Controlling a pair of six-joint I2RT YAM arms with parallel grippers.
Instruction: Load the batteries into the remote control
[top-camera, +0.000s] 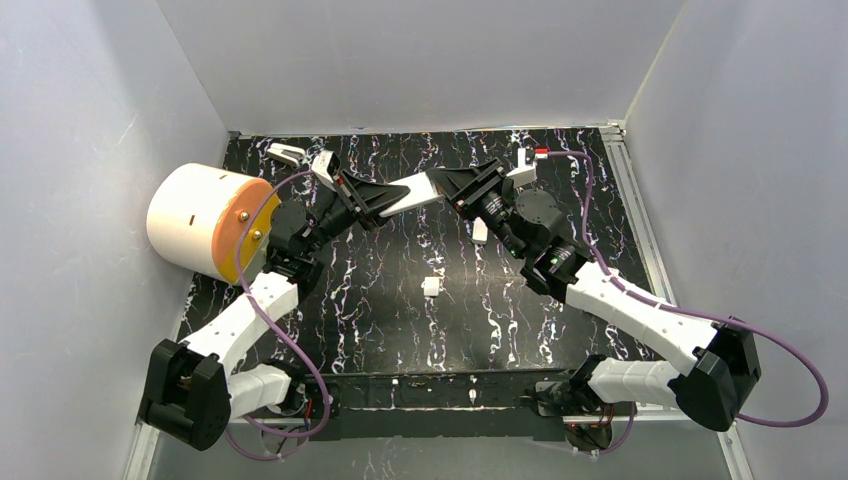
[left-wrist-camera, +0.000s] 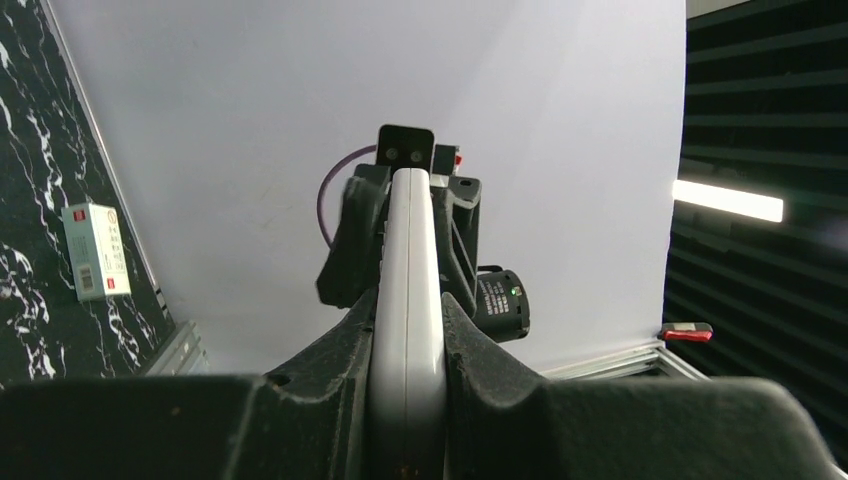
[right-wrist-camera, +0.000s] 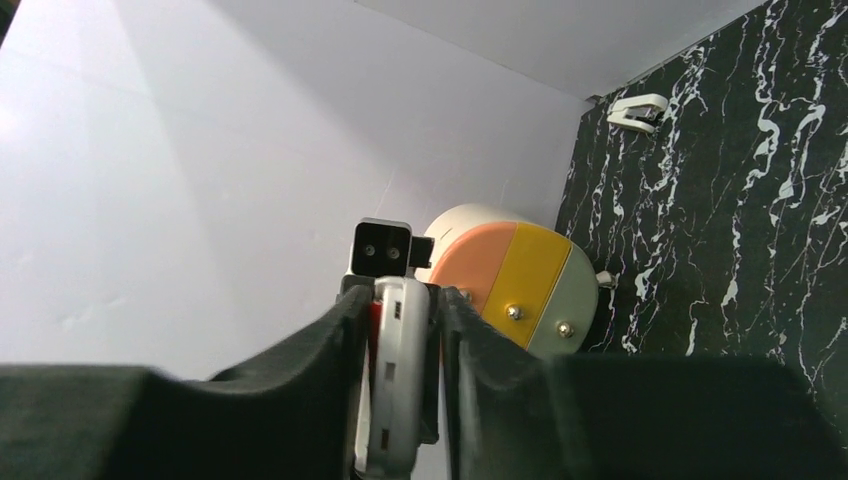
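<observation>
We've got the remote (top-camera: 410, 195) up off the table: slim, white, held flat, one end pinched tight in the left gripper (left-wrist-camera: 407, 305). Seen from the right wrist, its narrow side shows small slots, with a red sliver (right-wrist-camera: 374, 320) against it. Whether that's a battery, we can't tell.

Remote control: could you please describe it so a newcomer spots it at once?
Over the black marbled table, look near the far edge, midway across. The remote control is the slim white bar between the left gripper and the right gripper, unlike the white bits lying below.
</observation>
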